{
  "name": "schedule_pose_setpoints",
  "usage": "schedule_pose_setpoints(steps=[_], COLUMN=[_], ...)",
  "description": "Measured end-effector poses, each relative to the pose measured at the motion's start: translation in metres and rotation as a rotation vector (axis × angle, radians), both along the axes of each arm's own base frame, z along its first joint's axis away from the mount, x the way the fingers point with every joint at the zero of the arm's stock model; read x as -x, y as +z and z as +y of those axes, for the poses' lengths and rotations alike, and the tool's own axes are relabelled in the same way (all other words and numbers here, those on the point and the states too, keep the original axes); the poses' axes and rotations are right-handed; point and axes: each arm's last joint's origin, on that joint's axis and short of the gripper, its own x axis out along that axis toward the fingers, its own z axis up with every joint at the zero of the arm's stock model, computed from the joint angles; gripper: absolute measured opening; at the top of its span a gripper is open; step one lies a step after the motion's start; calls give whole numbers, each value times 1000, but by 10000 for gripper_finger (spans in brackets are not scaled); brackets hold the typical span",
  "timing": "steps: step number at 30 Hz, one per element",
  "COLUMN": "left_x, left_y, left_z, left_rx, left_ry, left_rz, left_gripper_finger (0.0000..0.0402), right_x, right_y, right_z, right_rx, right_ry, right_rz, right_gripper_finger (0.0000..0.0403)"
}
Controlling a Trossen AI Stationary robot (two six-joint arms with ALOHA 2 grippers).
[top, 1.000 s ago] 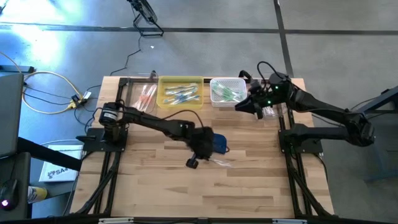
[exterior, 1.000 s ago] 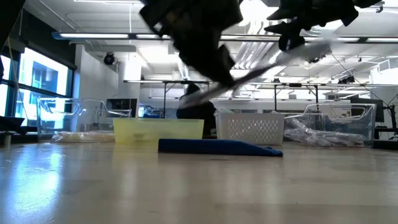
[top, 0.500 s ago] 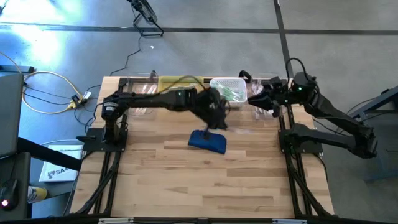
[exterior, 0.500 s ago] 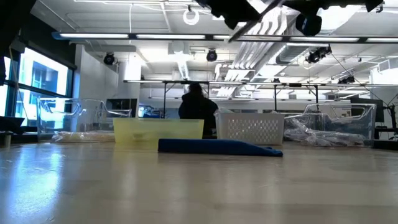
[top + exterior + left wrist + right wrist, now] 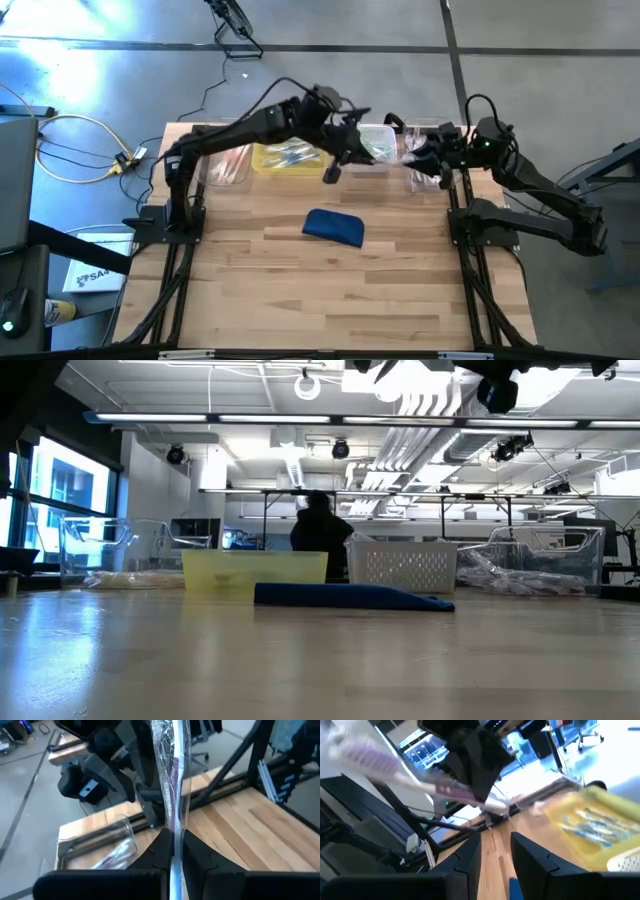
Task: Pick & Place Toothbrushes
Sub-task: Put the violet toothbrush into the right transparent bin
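Left gripper (image 5: 352, 140) with wrapped toothbrush (image 5: 171, 785), now above white basket (image 5: 366, 147).

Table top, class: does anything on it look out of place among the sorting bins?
Yes: the blue pouch lies alone mid-table, askew to the table's edges, apart from the yellow bin and white basket lined up along the far edge.

Blurred toothbrush (image 5: 395, 767) bristle end
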Motion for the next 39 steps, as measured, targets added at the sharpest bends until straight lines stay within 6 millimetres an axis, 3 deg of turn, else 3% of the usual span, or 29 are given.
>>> schedule_pose_setpoints(steps=[10, 17, 22, 31, 39], left_x=[-1, 1, 4, 4, 4], left_y=[14, 31, 32, 32, 32], left_z=[4, 19, 30, 29, 29], left_rx=[117, 195, 231, 253, 257], left_ry=[38, 25, 44, 38, 27], left_rz=[-83, -231, -235, -230, -228], left_gripper_finger=[17, 17, 17, 17, 17], right_x=[0, -4, -11, -16, -20], right_y=[24, 26, 26, 28, 27], right_z=[2, 6, 9, 14, 17], right_rx=[237, 287, 323, 391, 382], right_ry=[7, -27, -30, -157, -138], right_rz=[-221, -244, -254, -261, -255], right_gripper_finger=[97, 97, 97, 97, 97])
